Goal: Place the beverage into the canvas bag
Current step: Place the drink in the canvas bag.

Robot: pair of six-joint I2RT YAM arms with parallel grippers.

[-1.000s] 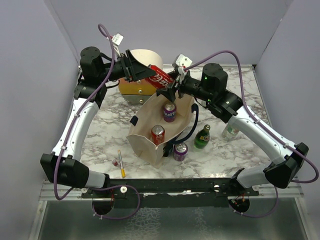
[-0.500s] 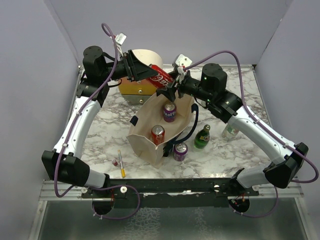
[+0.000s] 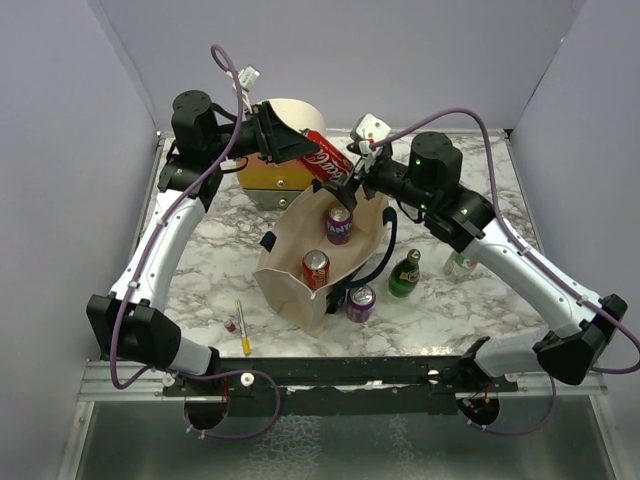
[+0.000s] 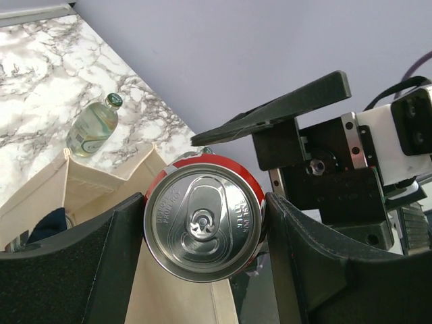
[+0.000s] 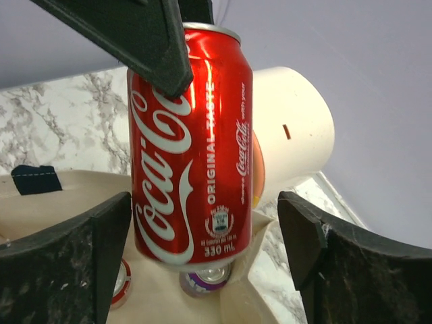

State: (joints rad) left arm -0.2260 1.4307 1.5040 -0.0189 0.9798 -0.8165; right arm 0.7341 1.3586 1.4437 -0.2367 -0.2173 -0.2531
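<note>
We find the left gripper [image 4: 204,216] closed on the Coca-Cola can [image 5: 192,148], jaws touching both its sides near the top end. The right gripper [image 5: 202,209] stands wide open astride the same can, with gaps on either side, gripping nothing. The can's long axis tilts base-down toward the open mouth of the canvas bag [image 3: 283,283] beneath. In our judgement, the release falls to the left arm.
</note>
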